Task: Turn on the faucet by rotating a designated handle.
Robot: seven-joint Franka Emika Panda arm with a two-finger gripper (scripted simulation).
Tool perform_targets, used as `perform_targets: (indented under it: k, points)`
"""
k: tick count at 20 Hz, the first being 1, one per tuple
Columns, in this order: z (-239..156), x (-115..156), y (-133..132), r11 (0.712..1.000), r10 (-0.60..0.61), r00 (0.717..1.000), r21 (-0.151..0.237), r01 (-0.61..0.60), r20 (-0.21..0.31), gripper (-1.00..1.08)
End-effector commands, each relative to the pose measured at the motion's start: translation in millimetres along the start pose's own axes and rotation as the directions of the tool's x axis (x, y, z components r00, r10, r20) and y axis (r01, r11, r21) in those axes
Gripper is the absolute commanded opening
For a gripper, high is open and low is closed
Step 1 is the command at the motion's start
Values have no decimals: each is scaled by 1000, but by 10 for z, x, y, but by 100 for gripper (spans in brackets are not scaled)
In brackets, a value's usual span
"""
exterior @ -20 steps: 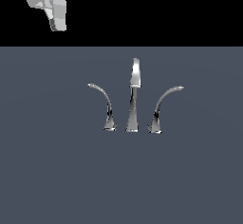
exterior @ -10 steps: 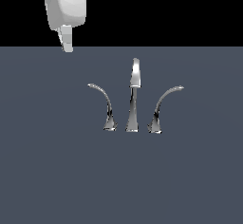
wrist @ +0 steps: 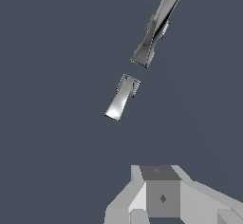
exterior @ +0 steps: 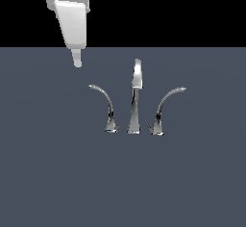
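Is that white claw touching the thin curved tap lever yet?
Apart. In the exterior view the gripper hangs above and off to the side of the handle, with bare grey surface between them.

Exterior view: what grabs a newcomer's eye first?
The chrome faucet stands out, alone mid-frame on the flat grey surface: a tall spout flanked by two horn-shaped levers curving outward. The white gripper hangs at upper left of the exterior view, above the slimmer handle and clear of it; whether its jaws are open cannot be told.
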State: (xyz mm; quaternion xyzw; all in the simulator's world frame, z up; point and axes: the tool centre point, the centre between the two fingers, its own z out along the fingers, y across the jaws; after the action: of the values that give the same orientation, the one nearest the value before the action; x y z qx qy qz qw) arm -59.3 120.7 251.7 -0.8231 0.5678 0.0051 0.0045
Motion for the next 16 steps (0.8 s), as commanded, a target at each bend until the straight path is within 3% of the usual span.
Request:
perform_targets:
  k: [1,7,16]
  points:
    - [93,54,-86,999,52,999,1,-52,-1,-100]
    - [319,213,-281,984,178,984,2,-178,-5,-100]
    - [626,479,-513,938,348,937,3,-348,-11,-100]
